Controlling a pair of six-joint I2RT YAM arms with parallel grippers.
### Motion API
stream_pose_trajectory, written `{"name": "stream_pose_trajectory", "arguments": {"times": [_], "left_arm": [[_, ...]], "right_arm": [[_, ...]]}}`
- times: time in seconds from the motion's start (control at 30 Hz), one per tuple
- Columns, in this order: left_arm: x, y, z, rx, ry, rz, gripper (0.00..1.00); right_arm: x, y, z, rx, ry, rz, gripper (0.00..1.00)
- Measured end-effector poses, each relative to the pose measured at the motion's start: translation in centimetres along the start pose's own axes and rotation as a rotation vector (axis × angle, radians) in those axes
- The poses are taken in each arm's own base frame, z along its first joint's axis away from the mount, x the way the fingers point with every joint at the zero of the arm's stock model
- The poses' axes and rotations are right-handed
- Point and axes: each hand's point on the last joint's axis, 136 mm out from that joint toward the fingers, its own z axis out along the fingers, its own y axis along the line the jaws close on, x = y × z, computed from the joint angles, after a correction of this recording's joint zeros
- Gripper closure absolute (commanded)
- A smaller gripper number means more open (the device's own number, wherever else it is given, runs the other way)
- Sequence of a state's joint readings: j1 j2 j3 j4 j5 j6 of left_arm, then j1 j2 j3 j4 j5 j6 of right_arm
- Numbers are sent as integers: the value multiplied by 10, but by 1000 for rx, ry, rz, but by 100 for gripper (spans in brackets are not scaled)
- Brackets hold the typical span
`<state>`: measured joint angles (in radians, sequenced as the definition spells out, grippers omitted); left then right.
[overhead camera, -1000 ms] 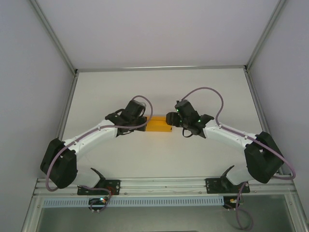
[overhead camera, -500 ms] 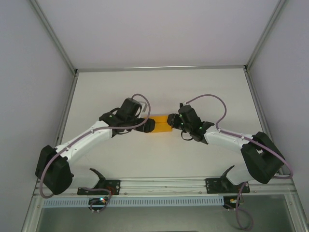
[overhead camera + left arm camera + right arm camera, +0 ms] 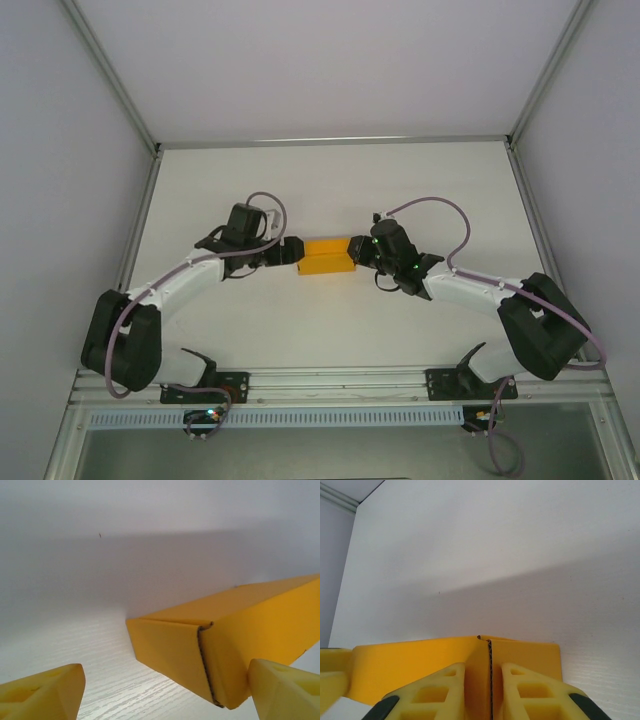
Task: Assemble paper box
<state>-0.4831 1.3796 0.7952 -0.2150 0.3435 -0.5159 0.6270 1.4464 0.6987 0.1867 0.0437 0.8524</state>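
Paper box (image 3: 328,256): likely light, crushable card; best taken by end walls; right hand (image 3: 484,672) pinches one, left hand (image 3: 165,685) gapes empty before the other.

paper box (image 3: 225,645) far end cut off | lower wall hidden behind right gripper (image 3: 483,672)

In the top view the paper box (image 3: 328,256) is held above the counter (image 3: 330,180) near the middle of the frame, long side running left to right. The left hand (image 3: 290,252) sits just beside its left end and the right hand (image 3: 357,250) at its right end, so the box lies between them. In the left wrist view the box end fills the centre right, with one finger (image 3: 42,692) at lower left and the other at lower right. In the right wrist view two fingers (image 3: 435,690) stand either side of a box edge at bottom centre.
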Motion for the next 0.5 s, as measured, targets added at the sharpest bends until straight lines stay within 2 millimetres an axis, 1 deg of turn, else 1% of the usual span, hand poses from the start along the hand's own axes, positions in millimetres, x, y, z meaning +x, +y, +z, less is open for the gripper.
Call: {"name": "stream_pose_trajectory", "arguments": {"times": [0.07, 0.17, 0.3, 0.4, 0.43, 0.5], "left_arm": [[1, -2, 3, 43, -10, -4, 40], [-1, -8, 6, 110, -27, -9, 52], [-6, -14, 9, 194, -44, -19, 70], [-7, -17, 10, 232, -60, -20, 87], [-7, -18, 10, 241, -65, -22, 90], [-8, -18, 10, 250, -73, -28, 91]], "right_arm": [[-1, 0, 1, -2, -3, 1, 83], [-2, -1, 2, -6, -9, 4, 87], [-3, -4, 3, -32, -15, 11, 94], [-4, -6, 4, -62, -23, 15, 100], [-4, -5, 4, -76, -26, 15, 100], [-3, -4, 3, -99, -27, 11, 100]]}}
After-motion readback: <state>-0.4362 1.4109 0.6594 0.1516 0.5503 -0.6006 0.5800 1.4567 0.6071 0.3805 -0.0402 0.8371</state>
